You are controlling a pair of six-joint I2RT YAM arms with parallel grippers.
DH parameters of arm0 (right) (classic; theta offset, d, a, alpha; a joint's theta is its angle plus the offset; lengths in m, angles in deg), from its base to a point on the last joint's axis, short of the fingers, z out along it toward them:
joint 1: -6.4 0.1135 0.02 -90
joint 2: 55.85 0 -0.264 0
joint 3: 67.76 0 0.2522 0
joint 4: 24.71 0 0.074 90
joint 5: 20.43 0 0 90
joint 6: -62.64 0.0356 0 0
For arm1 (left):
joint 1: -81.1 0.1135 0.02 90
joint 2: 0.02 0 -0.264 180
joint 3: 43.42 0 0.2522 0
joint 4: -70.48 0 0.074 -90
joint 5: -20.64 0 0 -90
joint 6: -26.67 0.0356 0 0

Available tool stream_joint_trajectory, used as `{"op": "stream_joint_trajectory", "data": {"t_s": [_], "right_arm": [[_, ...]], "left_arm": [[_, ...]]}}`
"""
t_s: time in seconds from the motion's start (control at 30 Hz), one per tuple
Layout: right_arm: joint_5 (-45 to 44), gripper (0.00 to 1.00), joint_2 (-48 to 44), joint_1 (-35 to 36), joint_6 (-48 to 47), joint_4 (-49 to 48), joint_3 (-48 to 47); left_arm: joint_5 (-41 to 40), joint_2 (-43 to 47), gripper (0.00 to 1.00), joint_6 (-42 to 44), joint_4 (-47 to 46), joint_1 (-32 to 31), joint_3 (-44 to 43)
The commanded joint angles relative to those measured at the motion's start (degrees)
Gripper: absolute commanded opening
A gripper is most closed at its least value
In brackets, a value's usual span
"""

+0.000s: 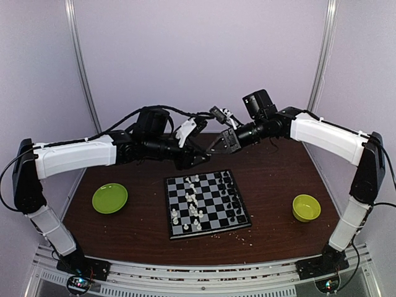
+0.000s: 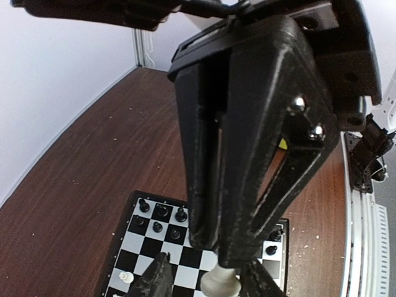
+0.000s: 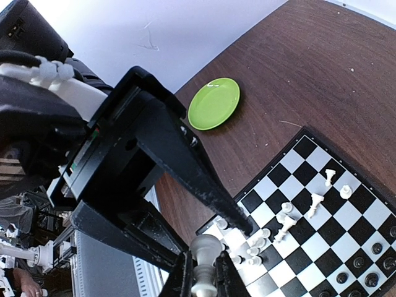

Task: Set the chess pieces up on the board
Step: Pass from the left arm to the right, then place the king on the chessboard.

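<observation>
The board [image 1: 210, 231] lies mid-table. Several white chess pieces [image 1: 193, 202] stand or lie on its left and middle squares. Black ones [image 1: 229, 185] stand along its right side. Both grippers meet in the air above the board's far edge. My right gripper [image 1: 218, 143] is shut on a white chess piece [image 3: 204, 253], held between its fingertips in the right wrist view [image 3: 205, 281]. My left gripper [image 1: 197, 154] is open, its fingers [image 2: 154, 278] spread either side of that same piece [image 2: 219, 283] without closing on it. The board [image 2: 148, 247] shows below.
A flat lime-green plate [image 1: 109, 198] lies left of the board and also shows in the right wrist view [image 3: 213, 103]. A lime-green bowl [image 1: 305, 207] stands to the right. Pale crumbs are scattered on the brown table near the board's front. White walls close in the back and sides.
</observation>
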Motion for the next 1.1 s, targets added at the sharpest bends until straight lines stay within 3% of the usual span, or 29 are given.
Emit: {"op": "stream_joint_trajectory", "data": {"t_s": [0.0,0.23,0.53,1.07], "right_arm": [[-5.32,0.03,-0.03,0.76,-5.57,3.04,-1.79],[-18.93,0.03,0.23,6.34,-21.49,8.29,1.14],[-31.09,0.02,4.76,15.48,-30.60,8.72,5.71],[-35.28,0.03,7.98,16.93,-31.99,7.30,11.60]], "left_arm": [[-8.68,3.07,0.42,1.72,1.43,-0.13,1.30],[-15.40,13.52,0.47,4.46,5.70,1.27,11.08],[-34.27,22.81,0.53,-4.15,7.61,3.00,19.96],[-33.19,21.18,0.54,-6.36,9.34,3.08,18.24]]}}
